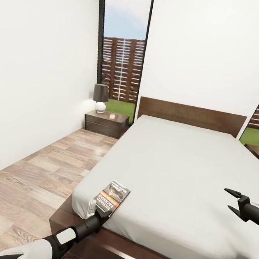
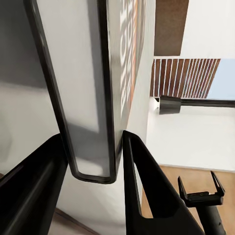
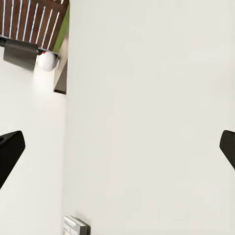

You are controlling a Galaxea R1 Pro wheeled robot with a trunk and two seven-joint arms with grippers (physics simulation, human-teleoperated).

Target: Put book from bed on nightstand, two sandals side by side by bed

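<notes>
1. The small thick book with a dark cover and an orange band [image 1: 113,197] lies at the near left corner of the large bed with a plain light-grey mattress and dark brown wooden frame [image 1: 173,169], in the lower centre of the head view.
2. The left claw [image 1: 97,211] is at the book's near edge. In the left wrist view its dark fingers [image 2: 142,181] sit on either side of the book [image 2: 90,88], clenched on it at the edge.
3. The right claw [image 1: 230,200] hovers released over the mattress at the right of the frame, holding nothing.
4. Handling judgement: the book looks thick and fairly stiff. A grip on one edge may let it pivot; taking hold deeper, near the spine, should be steadier.
5. The glossy cover may be slippery; move slowly.
6. The small low dark-brown wooden nightstand with two drawers [image 1: 105,122] stands at the upper left, beside the headboard, well apart from the book.
</notes>
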